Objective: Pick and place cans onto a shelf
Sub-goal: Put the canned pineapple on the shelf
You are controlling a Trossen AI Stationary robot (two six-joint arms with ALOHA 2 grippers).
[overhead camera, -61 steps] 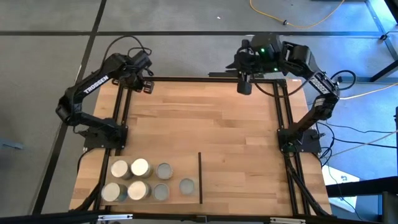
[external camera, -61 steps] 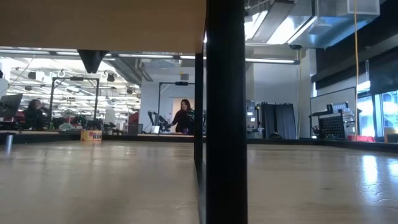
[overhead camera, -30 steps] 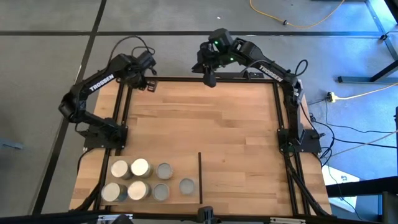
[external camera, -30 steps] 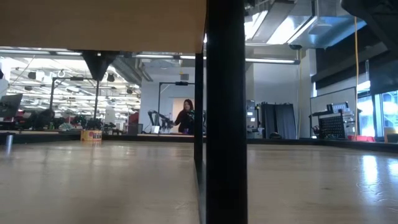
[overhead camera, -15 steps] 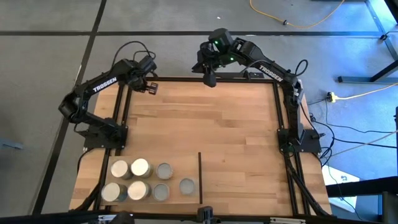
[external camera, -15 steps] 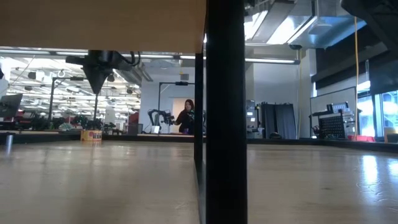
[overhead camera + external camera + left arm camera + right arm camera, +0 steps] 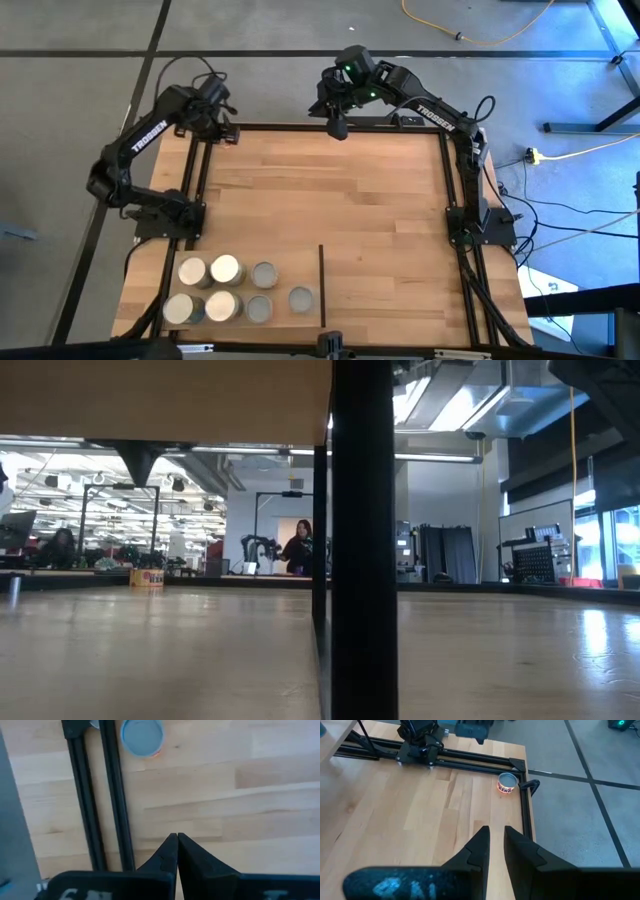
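Note:
Several cans (image 7: 224, 290) with cream or grey tops stand upright in a cluster on the pale-wood shelf (image 7: 300, 262) at the table's near left. A thin black strip (image 7: 322, 285) edges that panel. One more can (image 7: 506, 782), grey-topped with an orange label, stands on the table in the far left corner; the left wrist view shows this can (image 7: 142, 736) beside the frame rails. My left gripper (image 7: 177, 838) hovers shut and empty over that corner, short of the can. My right gripper (image 7: 494, 834) hangs open and empty over the middle of the far edge.
A black metal frame (image 7: 195, 170) runs along the table's left, far and right edges. In the low view the shelf's black post (image 7: 363, 560) fills the middle. The planked tabletop (image 7: 340, 200) between the arms is bare wood. A person stands far back in the room.
My left gripper has gone toward the table's left edge at the far left corner, still pointing down. My right gripper has moved left and down over the far edge. The cans have not moved.

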